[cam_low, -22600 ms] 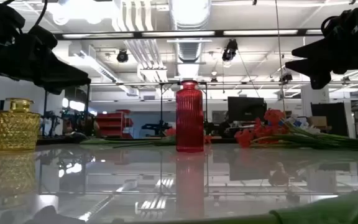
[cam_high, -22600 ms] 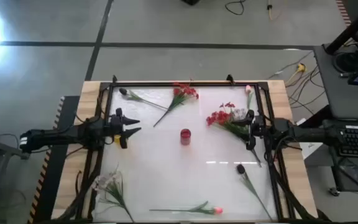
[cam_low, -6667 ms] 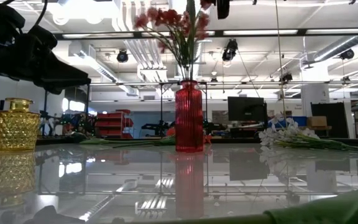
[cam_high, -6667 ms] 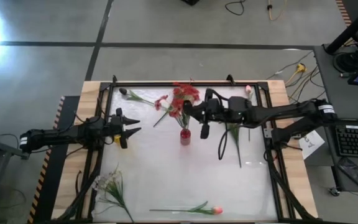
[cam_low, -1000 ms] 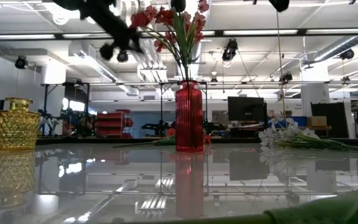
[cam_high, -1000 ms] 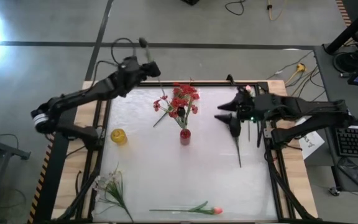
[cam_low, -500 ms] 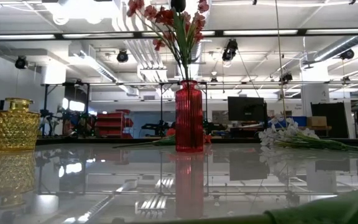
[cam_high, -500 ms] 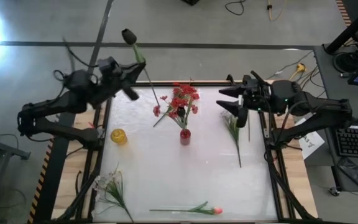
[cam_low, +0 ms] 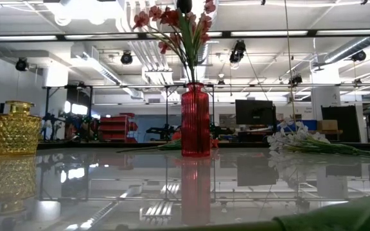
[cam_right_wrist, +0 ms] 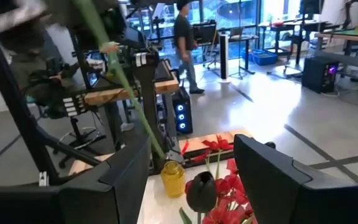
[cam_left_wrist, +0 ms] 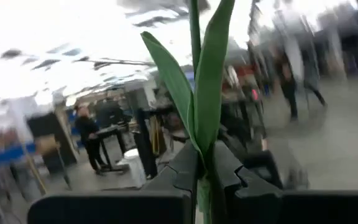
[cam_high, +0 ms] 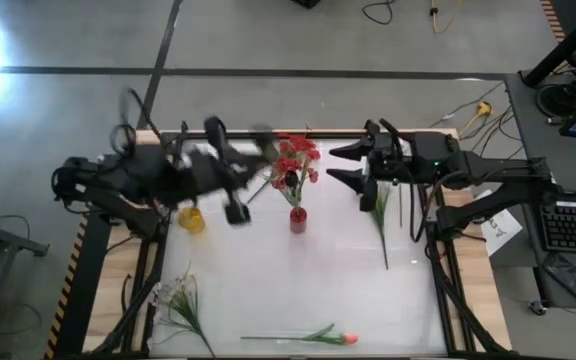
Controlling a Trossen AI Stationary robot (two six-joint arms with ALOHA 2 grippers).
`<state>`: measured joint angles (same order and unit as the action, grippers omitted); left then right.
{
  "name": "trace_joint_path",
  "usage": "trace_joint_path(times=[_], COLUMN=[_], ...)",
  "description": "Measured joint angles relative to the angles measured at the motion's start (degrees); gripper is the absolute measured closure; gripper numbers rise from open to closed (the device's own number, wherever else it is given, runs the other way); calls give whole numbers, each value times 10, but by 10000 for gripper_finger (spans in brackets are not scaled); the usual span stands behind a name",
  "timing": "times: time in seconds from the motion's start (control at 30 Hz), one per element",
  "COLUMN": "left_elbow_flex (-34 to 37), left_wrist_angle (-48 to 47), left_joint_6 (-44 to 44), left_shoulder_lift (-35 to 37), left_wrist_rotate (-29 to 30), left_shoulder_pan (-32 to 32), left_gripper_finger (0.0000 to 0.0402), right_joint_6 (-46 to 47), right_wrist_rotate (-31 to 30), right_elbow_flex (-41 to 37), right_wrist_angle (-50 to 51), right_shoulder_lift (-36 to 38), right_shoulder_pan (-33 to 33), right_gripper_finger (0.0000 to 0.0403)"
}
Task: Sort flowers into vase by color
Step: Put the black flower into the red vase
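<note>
My left gripper (cam_left_wrist: 202, 158) is shut on a green-stemmed flower (cam_left_wrist: 209, 87). It hangs blurred over the table's far left part (cam_high: 230, 190), near the yellow vase (cam_high: 191, 220). The flower's stem (cam_right_wrist: 126, 87) slants down toward that vase in the right wrist view. The red vase (cam_high: 298, 218) stands mid-table and holds red sprays (cam_high: 293, 165) and a dark bud (cam_right_wrist: 201, 190). My right gripper (cam_high: 351, 165) is open, raised to the right of the red sprays. A white spray (cam_high: 378, 205) lies on the table below it. My left gripper pinches the flower's green stem between its two fingers, just below the base of the long leaves (cam_left_wrist: 199, 140). Stem and leaves run on past the fingertips, along the fingers. The flower is lifted clear of the table.
A pale spray (cam_high: 173, 295) lies at the near left corner and a pink bud flower (cam_high: 318, 337) along the near edge. A black frame (cam_high: 268, 133) borders the table. The middle and near right of the table show bare surface. People stand in the room beyond.
My left arm has swung fast from beyond the far left corner toward the near side and right, bringing the flower over the table by the yellow vase. My right gripper has moved toward the far edge, then left toward the red sprays, staying open.
</note>
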<state>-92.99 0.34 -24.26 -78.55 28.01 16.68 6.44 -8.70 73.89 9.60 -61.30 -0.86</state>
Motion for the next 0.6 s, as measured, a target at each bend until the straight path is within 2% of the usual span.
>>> trace_joint_path(times=[0.1,0.2,0.3,0.43,0.6], left_elbow_flex=[-46,-100,-135,-135,-91], left_wrist_angle=[-30,-36,-62,-71,11], left_joint_6=[-40,-27,-10,32,69], left_shoulder_lift=[-53,-96,-121,-140,-164], left_wrist_rotate=[21,59,66,70,97], left_shoulder_pan=[28,44,47,47,48], left_gripper_finger=[401,401,401,401,401], right_joint_6=[-5,-16,-26,-32,-35], right_wrist_rotate=[2,1,1,1,1], right_elbow_flex=[0,0,0,0,0], right_wrist_angle=[6,9,8,18,62], right_shoulder_lift=[6,22,40,64,97], right_shoulder_pan=[0,0,0,0,0], right_gripper_finger=[181,181,181,181,182])
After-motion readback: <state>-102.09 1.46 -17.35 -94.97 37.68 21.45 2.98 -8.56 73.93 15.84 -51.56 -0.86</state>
